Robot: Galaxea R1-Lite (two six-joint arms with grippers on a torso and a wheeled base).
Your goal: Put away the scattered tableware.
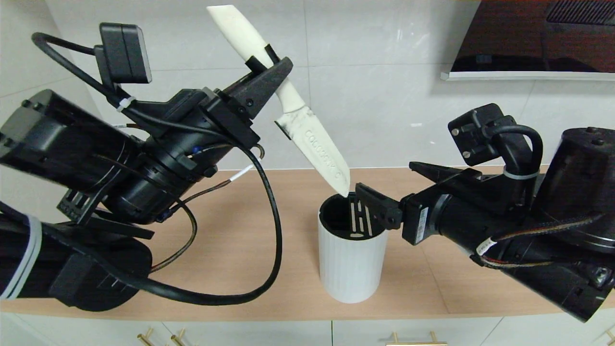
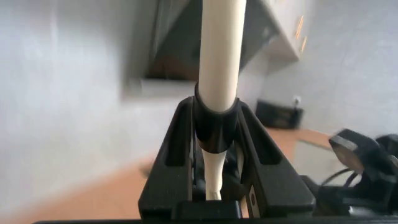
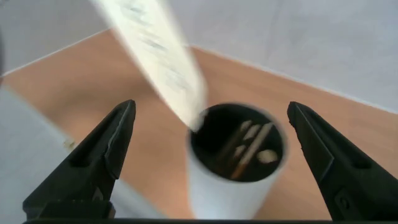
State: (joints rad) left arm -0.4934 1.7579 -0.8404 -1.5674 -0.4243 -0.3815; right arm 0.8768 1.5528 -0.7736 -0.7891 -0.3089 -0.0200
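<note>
Head view: wooden counter (image 1: 230,250), holder (image 1: 352,269), knife (image 1: 317,149) above (tiled wall (image 1: 384,110) behind)

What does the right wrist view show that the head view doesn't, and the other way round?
Right wrist view alone: a look straight down into the white holder, where pale slots show inside. Head view alone: the left gripper clamped on the white handle of the knife, plus the dark hood on the wall. Both: the open right gripper near the holder, the knife's blade tip at the holder's rim, and the wooden counter.
</note>
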